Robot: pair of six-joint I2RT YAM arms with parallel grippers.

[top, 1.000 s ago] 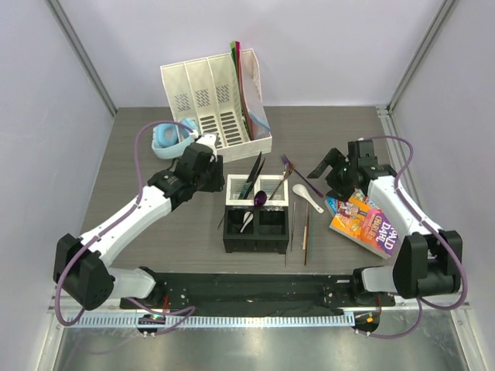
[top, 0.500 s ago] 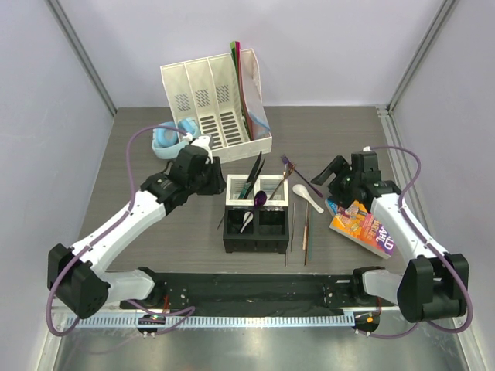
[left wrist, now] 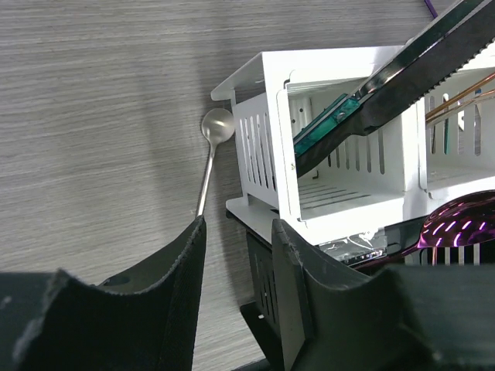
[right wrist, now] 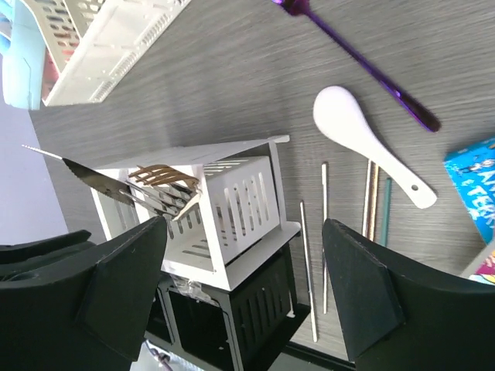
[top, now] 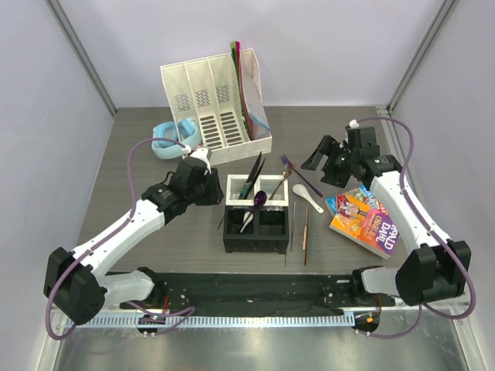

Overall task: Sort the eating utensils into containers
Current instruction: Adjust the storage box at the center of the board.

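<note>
In the lower left of the left wrist view, my left fingers [left wrist: 178, 294] were spread and empty at the handle of a steel spoon [left wrist: 209, 164] just beside the caddy [left wrist: 263, 116]. It looked light and slick, best pinched mid-handle. In the right wrist view's upper right lay the ceramic spoon [right wrist: 363, 139], stiff and chippable; my right fingers [right wrist: 124, 286] were spread and empty.

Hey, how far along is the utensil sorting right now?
Done: a knife, purple spoon and white spoon sit in the caddy. In hand: nothing; left claw and right claw are open. Left: purple fork, loose white spoon, chopsticks, metal spoon.
</note>
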